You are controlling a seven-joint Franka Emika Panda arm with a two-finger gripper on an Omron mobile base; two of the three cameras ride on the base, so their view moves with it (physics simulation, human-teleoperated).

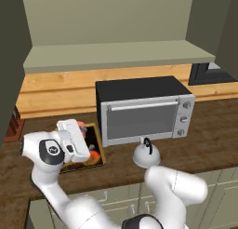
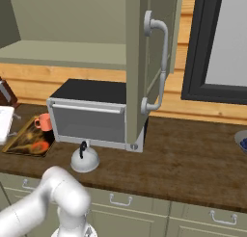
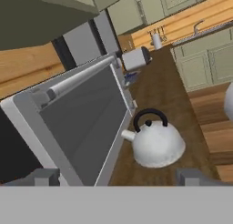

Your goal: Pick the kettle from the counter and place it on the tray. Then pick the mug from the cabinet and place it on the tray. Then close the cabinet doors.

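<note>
Kettle on the desk, mug on the tray

I see the kettle (image 3: pixel 157 143) upright before the microwave (image 1: pixel 144 111); the mug (image 2: pixel 43 121) sits on the tray (image 2: pixel 19 145); my gripper (image 3: pixel 120 176) is released, fingertips well apart, grasping nothing; cabinet door (image 2: pixel 140 62) open.

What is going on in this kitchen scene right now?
A white robot arm is working at the counter. The mug already sits on the tray, while the kettle is on the worktop in front of the microwave, not on the tray. The pincer hangs near the tray, facing the kettle, and grips nothing; its tips stand apart. The cabinet door is open, so moving the kettle and closing the doors remain.
</note>
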